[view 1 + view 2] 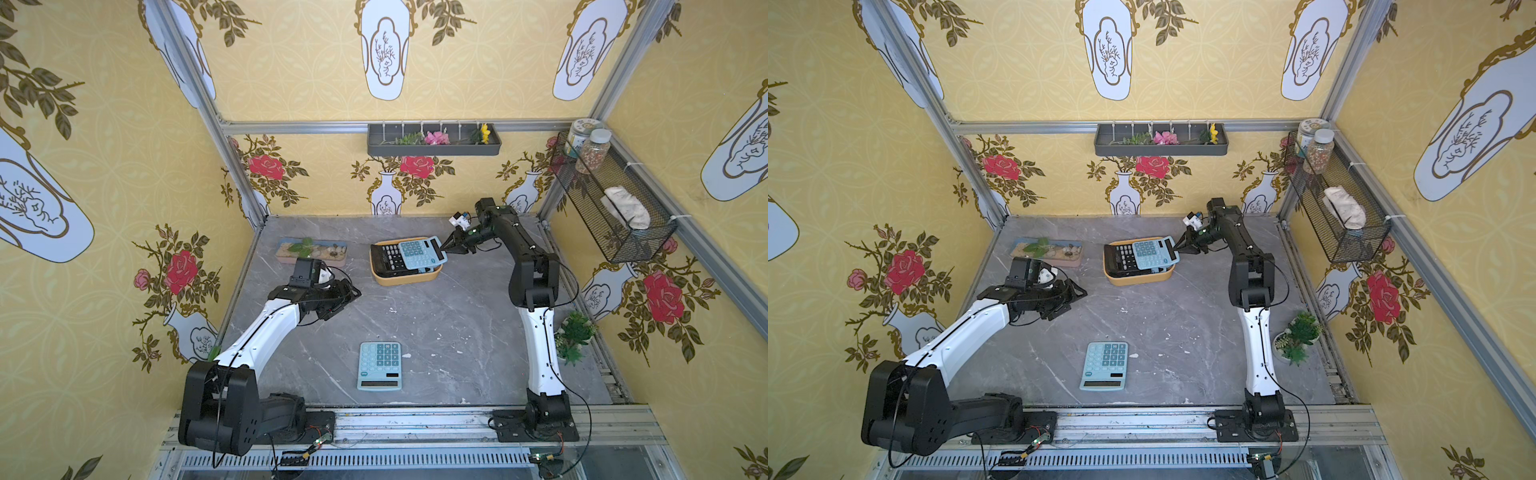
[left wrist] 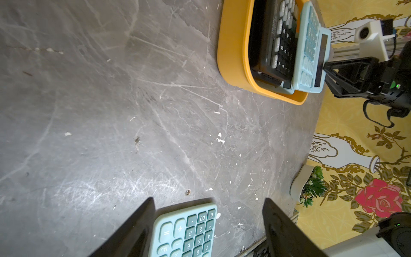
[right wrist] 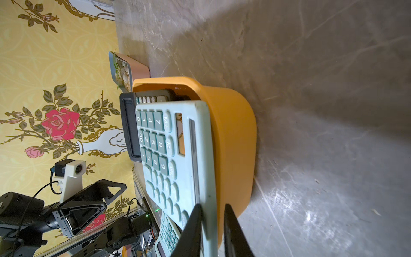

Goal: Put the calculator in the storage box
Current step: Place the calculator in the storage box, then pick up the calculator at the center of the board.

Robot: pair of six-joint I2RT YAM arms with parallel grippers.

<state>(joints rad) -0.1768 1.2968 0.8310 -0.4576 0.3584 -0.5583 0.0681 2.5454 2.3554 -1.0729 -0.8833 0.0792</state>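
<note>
**Item:** calculator [image 1: 419,251]. Light blue casing, teal number keys, paler function keys. A long dark display strip runs across one end, with a small glossy window beside it.

**Position:** in the storage box [image 1: 405,279], a shallow yellow-orange tub with rounded corners. The calculator is tilted and rests on a black calculator [image 1: 384,257]. Its display end juts over the box rim, between the right fingers [image 3: 191,229].

**Right fingers:** slightly parted, one on each face of the display-end edge. A sliver of orange shows between one finger and the casing's back, so whether they pinch it cannot be told.

**Left fingers** [image 2: 280,227]**:** spread wide above the bench [image 1: 457,332], well apart from the box.

**Also present:** a second light-blue calculator [image 1: 380,365], flat on the bench near the left fingers and far from the right ones.

**Hidden or unclear:**
- The box floor is covered by the calculators.
- A pale blue corner under the stack is too little to identify.
- Key legends are too small to read in both top views.
- The left wrist view cuts off the second light-blue calculator at the frame edge.
- The right fingers cover part of the calculator's display end.
</note>
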